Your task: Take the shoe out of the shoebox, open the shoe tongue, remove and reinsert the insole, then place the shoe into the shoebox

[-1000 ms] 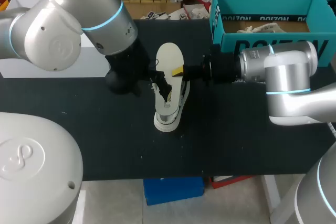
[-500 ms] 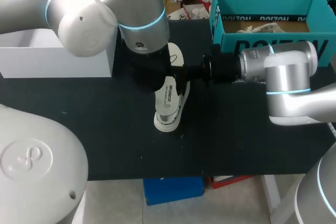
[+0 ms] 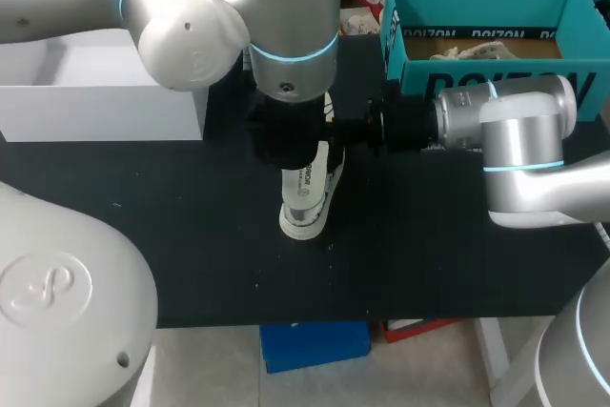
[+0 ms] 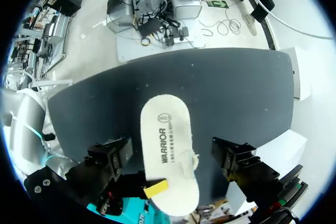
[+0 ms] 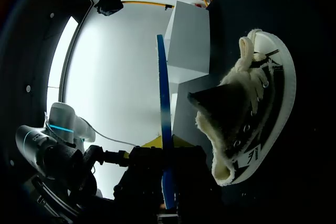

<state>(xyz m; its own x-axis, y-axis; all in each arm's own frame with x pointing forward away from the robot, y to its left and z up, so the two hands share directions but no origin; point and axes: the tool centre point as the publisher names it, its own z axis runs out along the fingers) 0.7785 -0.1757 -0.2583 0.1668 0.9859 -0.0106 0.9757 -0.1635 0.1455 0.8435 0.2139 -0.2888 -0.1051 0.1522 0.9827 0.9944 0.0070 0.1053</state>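
Task state at mid-sequence. The shoe (image 3: 310, 199) is out of the shoebox (image 3: 477, 73) and rests near the middle of the bench (image 3: 191, 207), with the teal shoebox well apart at the far right. In the right wrist view the shoe (image 5: 252, 114) shows its fleece-lined mouth spread wide, so the tongue appears to be opened. The insole (image 4: 167, 129) is out of the shoe and held in the air. Removal therefore looks complete, while reinsertion of the insole and return of the shoe to the shoebox remain to be done. The right end effector (image 5: 164, 148) is clamped on one end of the insole (image 5: 164, 93), which appears edge-on in that view as a thin blade. One yellow fingertip (image 4: 156, 188) of the right end effector is visible pressing the insole's end in the left wrist view. The left end effector (image 4: 170, 149) hangs over the shoe with its fingers spread wide. The insole lies between them with a gap on either side, so it grips nothing. In the head view the left arm covers most of the insole and the far part of the shoe. The shoe lies beside the right end effector, apart from it.
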